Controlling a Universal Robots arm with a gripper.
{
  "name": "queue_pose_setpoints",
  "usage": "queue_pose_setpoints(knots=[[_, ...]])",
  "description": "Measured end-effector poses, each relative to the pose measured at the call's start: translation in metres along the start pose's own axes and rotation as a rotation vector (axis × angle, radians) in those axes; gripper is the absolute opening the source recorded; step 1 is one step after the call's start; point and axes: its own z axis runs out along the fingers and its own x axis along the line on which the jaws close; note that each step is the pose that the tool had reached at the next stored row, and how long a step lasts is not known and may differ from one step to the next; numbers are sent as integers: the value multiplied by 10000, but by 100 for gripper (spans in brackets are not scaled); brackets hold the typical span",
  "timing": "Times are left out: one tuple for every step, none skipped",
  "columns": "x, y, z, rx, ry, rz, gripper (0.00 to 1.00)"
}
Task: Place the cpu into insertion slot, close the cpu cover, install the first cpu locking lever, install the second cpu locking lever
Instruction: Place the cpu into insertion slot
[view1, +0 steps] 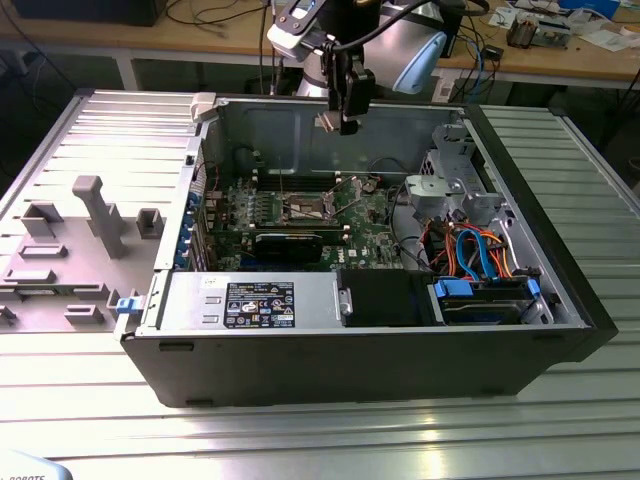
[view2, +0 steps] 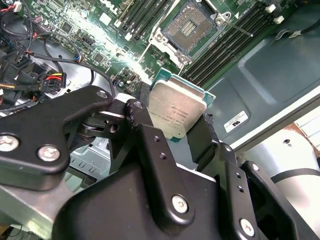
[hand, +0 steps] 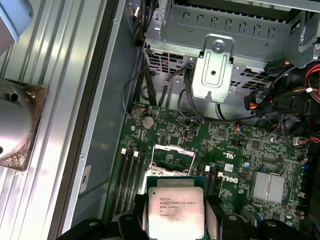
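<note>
In the exterior view, an open computer case (view1: 360, 350) lies on a ribbed metal surface (view1: 300, 430), with a grey plastic fixture (view1: 90, 215) on the exterior view's left. The arm reaches in from above the case's far wall, and its end effector (view1: 348, 112) hangs over the green motherboard (view1: 300, 225), well above the insertion slot (view1: 305, 208). A power supply (view1: 250, 300) sits along the near wall, and blue and orange cables (view1: 480, 250) run beside the drive cage (view1: 455, 185).

In the second wrist view, the end effector is clenched on the cpu (view2: 177, 111). Its black fingers (view2: 147, 145) press against opposite edges of the chip, whose silver-grey top faces the camera. Beyond it, the insertion slot is open with its dark centre uncovered, flanked by memory slots (view2: 225, 47).

In the first wrist view, the cpu is held level above the motherboard and hides the near part of the slot. A coin battery (hand: 147, 120) and a finned heatsink (hand: 269, 187) sit on the board.
</note>
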Motion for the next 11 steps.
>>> queue_pose_setpoints(knots=[[0,0,0,0,0,-1,54],[0,0,0,0,0,-1,54],[0,0,0,0,0,0,54],[0,0,0,0,0,-1,54],[0,-1,0,0,0,0,54],[0,-1,0,1,-3,26,54],[0,-1,1,-2,-13,140,54],[0,-2,3,-5,-18,212,54],[0,-2,4,-6,-25,294,54],[0,-1,5,-8,-34,390,54],[0,-2,6,-10,-42,481,54]])
